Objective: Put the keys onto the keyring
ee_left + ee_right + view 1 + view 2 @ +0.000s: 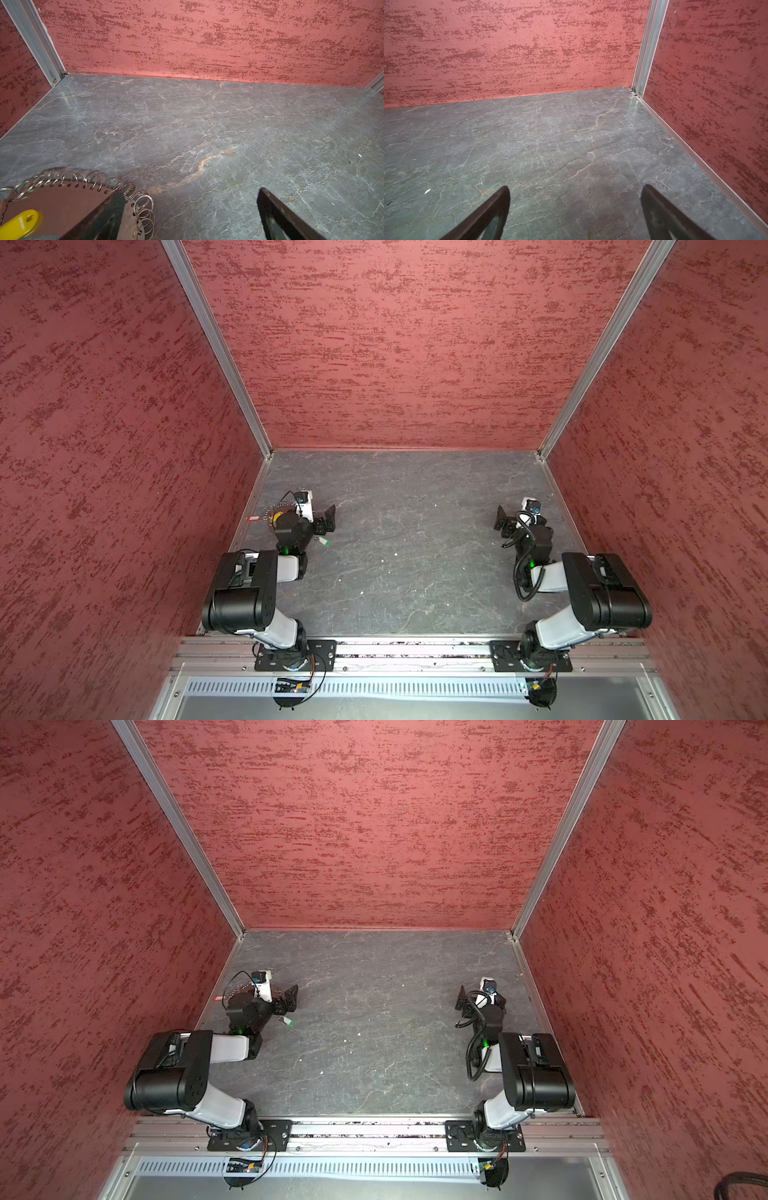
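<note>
Trouble could start on the left side. The keyring, a loop of many small shiny silver rings round a flat brown disc, lies right under the left gripper. That gripper's jaws are spread wide and hold nothing. One black finger hangs over the disc's edge (I cannot tell if it touches), so a careless move could shove the keyring away.

The yellow key, a small plastic tag, lies on the disc. I cannot tell if it hangs on a ring. The red key, a small flat tag, lies close to the side wall, so a reach for it could bump that wall. The green key, a small tag with a silver end, lies beside the left arm. All three are thin and flat and could slip from a pinch.

The right gripper is wide open and empty too, well apart from everything.

The table is hard grey stone with pale cracks and a few white crumbs. Red speckled walls stand on three sides, with silver metal posts in the corners.
</note>
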